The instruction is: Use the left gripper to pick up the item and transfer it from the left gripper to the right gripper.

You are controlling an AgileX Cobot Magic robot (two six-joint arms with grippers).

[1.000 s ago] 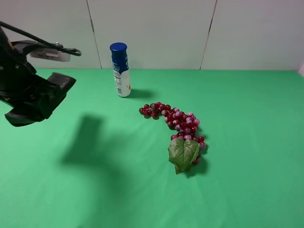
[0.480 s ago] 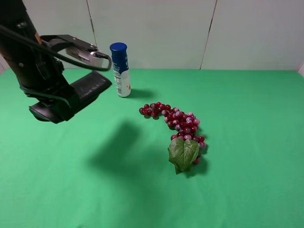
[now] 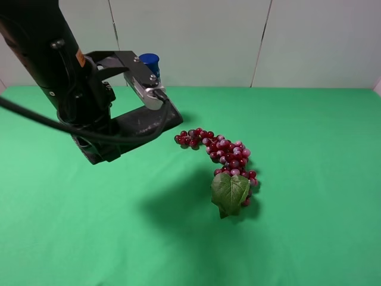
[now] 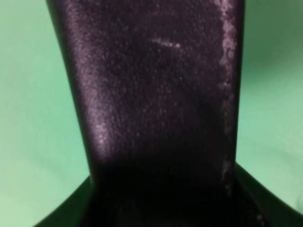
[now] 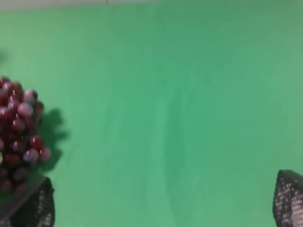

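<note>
The item, a flat black leathery pouch (image 3: 152, 122), hangs in the air in my left gripper (image 3: 102, 143), which is shut on its near end. The pouch sticks out to the right, toward the table's middle, well above the green cloth. In the left wrist view the pouch (image 4: 151, 94) fills the frame between the jaws. My right gripper (image 5: 163, 210) is open and empty, with its fingertips (image 5: 35, 208) wide apart high over the cloth. It is out of the exterior high view.
A red grape bunch (image 3: 217, 149) with a green leaf (image 3: 230, 192) lies at the centre; it also shows in the right wrist view (image 5: 19, 127). The white bottle's blue cap (image 3: 150, 59) peeks out behind the left arm. A green cloth (image 3: 309, 179) covers the table.
My left arm has swung right and toward the table's middle with the pouch in it, and now covers most of the bottle. Its shadow moved right too.
</note>
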